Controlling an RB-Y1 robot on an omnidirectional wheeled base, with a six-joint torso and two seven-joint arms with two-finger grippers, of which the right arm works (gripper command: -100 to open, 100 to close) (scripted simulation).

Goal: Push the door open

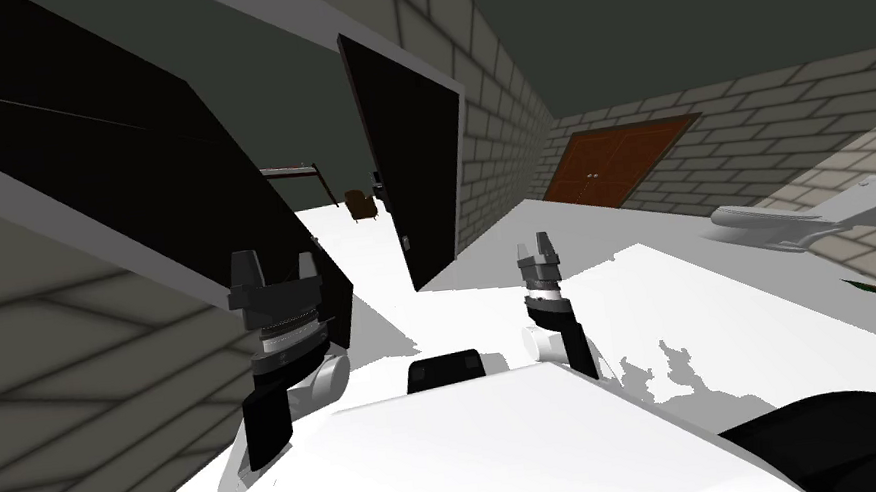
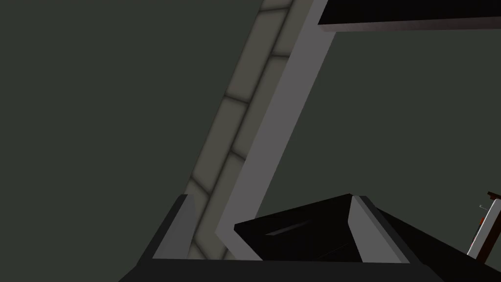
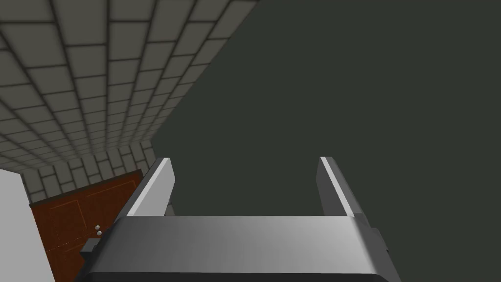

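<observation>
The black door (image 1: 106, 159) is found just beside the left gripper (image 1: 275, 266), whose fingers are spread wide. A flat, steady push near the door's free edge is advised. The right gripper (image 1: 538, 245), likewise wide, is held apart.

The left arm (image 1: 268, 425) and right arm (image 1: 569, 331) reach forward, each with jaws apart.

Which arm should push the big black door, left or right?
Left, probably. The left end effector is right beside the near black door, while the right end effector hangs over white floor, away from it.
</observation>
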